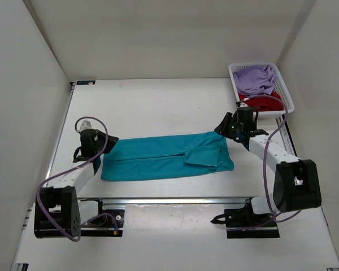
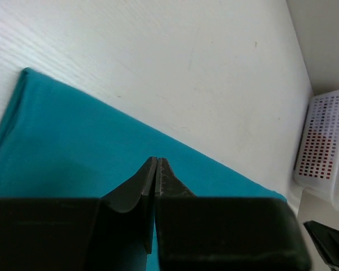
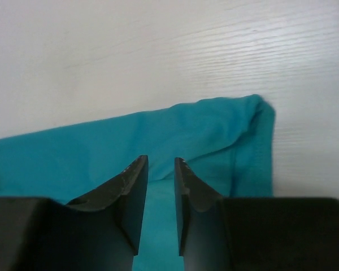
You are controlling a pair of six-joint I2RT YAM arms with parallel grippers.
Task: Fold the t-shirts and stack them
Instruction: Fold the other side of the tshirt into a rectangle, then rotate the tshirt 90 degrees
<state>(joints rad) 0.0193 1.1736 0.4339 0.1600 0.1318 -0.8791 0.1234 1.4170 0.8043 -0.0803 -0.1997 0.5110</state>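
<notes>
- At table centre, the teal t-shirt (image 1: pixel 164 158) lies flat as a folded strip on the table (image 1: pixel 158 101), with its long axis running 9 to 3 o'clock.
- Your left gripper (image 1: pixel 106 145) sits at the strip's 9 o'clock end and your right gripper (image 1: pixel 226 127) at its 3 o'clock end. Each arm is nearest its own end.
- Right wrist view: cloth lies under the fingers and on toward 12 o'clock, with the folded corner at about 1 o'clock.
- Right gripper: jaws stand apart with teal showing through the gap. It's holding nothing.
- Left gripper: jaws are pressed together over the cloth. No fold is pinched.
- The lavender t-shirt (image 1: pixel 254 79) and dark red t-shirt (image 1: pixel 265 103) sit in the white basket (image 1: pixel 282 84) at 1 o'clock, nearer your right arm.
- Judgement: the next fold likely runs end to end along that axis, so you need a grip on one short end.
</notes>
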